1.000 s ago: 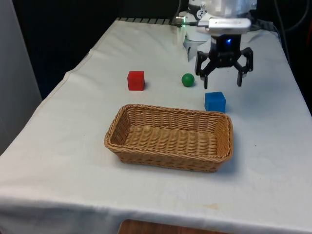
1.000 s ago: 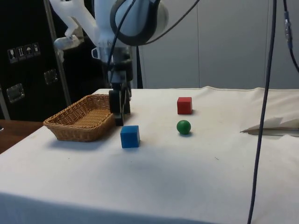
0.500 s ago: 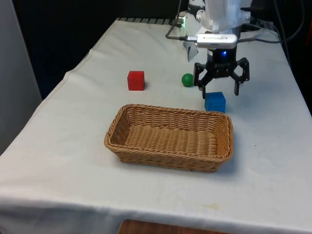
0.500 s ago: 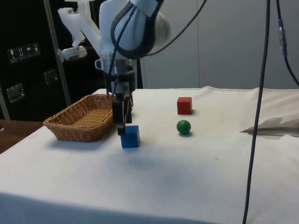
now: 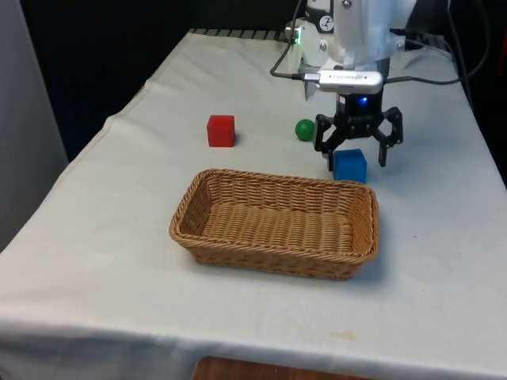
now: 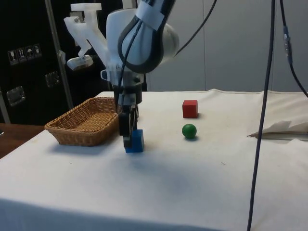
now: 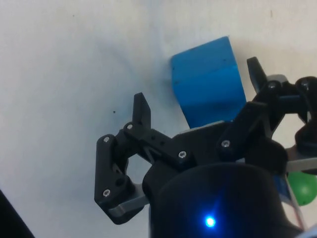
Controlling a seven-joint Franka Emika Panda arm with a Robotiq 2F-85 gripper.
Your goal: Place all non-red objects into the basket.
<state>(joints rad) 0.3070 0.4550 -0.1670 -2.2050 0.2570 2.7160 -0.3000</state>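
Claw (image 5: 356, 157) spread wide straddles upright blue cube (image 5: 349, 165), fingers apart.

On the tabletop (image 5: 119, 237) there are two cubes, one red cube (image 5: 221, 131) and one blue cube (image 5: 349, 165). There is one green ball (image 5: 303, 129) and one wicker basket (image 5: 275, 222). No tool is present.

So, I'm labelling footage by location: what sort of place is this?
Probably a robotics lab: a cloth-covered table holding a basket and toy blocks like the blue cube, with dark cabinets and hanging cables around.
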